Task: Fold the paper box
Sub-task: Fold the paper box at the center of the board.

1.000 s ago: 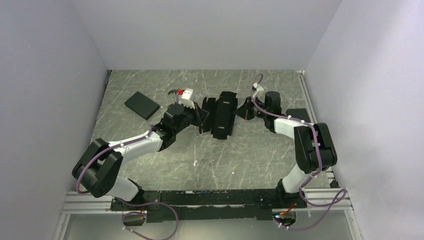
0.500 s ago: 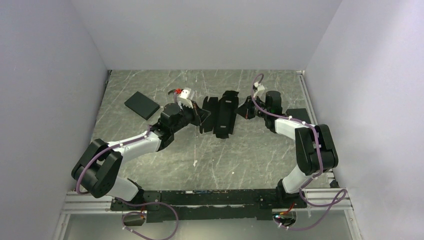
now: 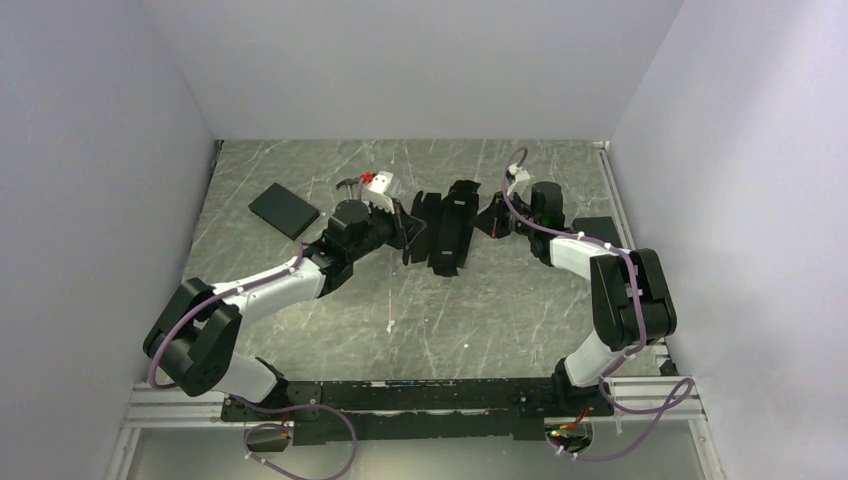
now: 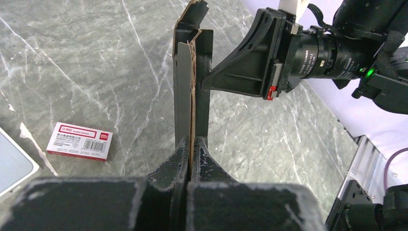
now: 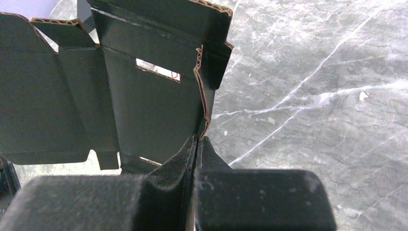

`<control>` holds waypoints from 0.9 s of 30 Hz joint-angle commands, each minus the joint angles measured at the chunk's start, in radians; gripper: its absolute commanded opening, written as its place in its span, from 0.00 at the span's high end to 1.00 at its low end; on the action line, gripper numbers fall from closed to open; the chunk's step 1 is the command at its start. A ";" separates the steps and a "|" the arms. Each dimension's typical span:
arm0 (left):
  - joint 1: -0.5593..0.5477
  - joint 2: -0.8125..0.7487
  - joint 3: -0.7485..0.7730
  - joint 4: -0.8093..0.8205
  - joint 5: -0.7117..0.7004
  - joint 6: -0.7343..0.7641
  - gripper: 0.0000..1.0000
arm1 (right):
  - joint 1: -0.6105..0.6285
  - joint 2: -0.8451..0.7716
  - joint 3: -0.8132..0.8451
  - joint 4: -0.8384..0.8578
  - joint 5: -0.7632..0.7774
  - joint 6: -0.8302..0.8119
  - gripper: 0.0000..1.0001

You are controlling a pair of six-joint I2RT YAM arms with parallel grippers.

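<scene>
- We find the paper box (image 3: 445,232) toward the far middle of the table (image 3: 470,320), between the two grippers. It is partly folded, with several panels raised off the surface.
- The left gripper (image 3: 401,222) has its jaws pinched on the box's left flap. In the left wrist view the cardboard stands edge-on between the two pads.
- The right gripper (image 3: 494,218) has its jaws closed narrow on the box's right edge. In the right wrist view the brown corrugated edge runs down into the pinch, and slots show in the panel beyond.
- A flat black slab (image 3: 284,210) lies far left, well apart from the box.
- A small white card with a red band and barcode (image 4: 80,140) lies flat on the table, left of the pinched flap and not touching it.
</scene>
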 commanded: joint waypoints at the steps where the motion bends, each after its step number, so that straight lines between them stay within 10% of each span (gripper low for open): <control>1: -0.047 0.003 0.080 -0.057 -0.008 0.047 1.00 | 0.024 -0.056 0.004 0.046 -0.074 -0.001 1.00; 27: -0.050 0.082 0.077 0.052 0.042 -0.078 1.00 | 0.035 -0.060 0.000 0.052 -0.080 0.013 1.00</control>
